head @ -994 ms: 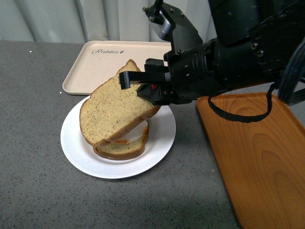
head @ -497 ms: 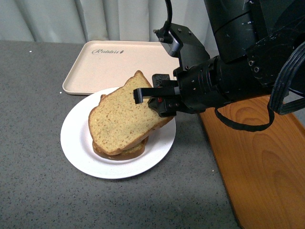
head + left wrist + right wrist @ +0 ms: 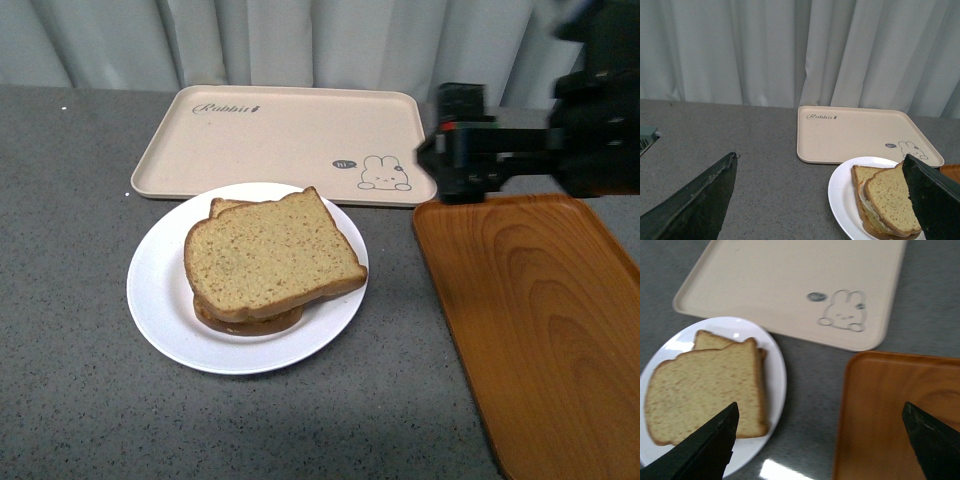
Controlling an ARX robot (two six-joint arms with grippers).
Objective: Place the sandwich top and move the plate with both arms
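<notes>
The sandwich top (image 3: pixel 272 257) lies flat on the lower bread slice on the white plate (image 3: pixel 160 300) at the table's middle left. It also shows in the left wrist view (image 3: pixel 890 202) and the right wrist view (image 3: pixel 705 392). My right gripper (image 3: pixel 455 160) is open and empty, raised above the far edge of the wood-grain tray, to the right of the plate and clear of it. Its open jaws frame the plate's rim (image 3: pixel 777 385) and the tray. My left gripper (image 3: pixel 822 210) is open and empty over the table, left of the plate (image 3: pixel 840 200); it is not seen in the front view.
A beige rabbit-print tray (image 3: pixel 290 135) lies behind the plate. An orange-brown wood-grain tray (image 3: pixel 540 330) lies at the right. The grey tabletop (image 3: pixel 80 400) surrounds the plate, with a white curtain behind.
My right gripper let go of the sandwich top, which settled flat on the lower slice. The gripper then drew back to the right and up, away from the plate.
</notes>
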